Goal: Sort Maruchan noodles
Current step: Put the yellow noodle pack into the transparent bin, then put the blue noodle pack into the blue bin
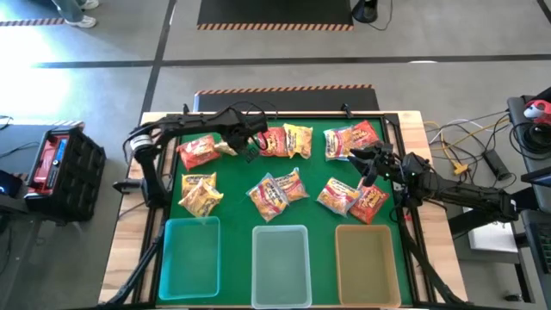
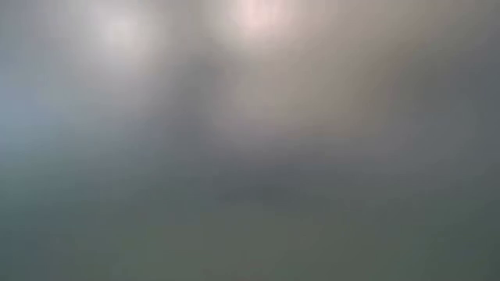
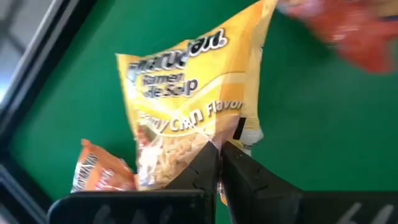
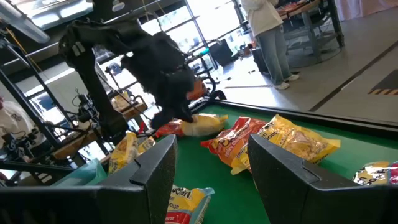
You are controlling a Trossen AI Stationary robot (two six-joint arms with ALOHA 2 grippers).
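Green mat point(image 1: 232, 168): wrist shows left claw point(image 3: 221, 163) pinching yellow packet point(image 3: 186, 106).

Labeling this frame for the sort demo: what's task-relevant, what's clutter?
Job:
- Maruchan noodles scattered on the green mat
- yellow packet pinched in the left gripper
- right gripper, fingers apart
- three bins

Lying about:
- black crate
- cables

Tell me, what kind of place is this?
Probably a robotics lab or workshop: a green-topped table on a bare concrete floor, loose cables beside it, and large windows behind.
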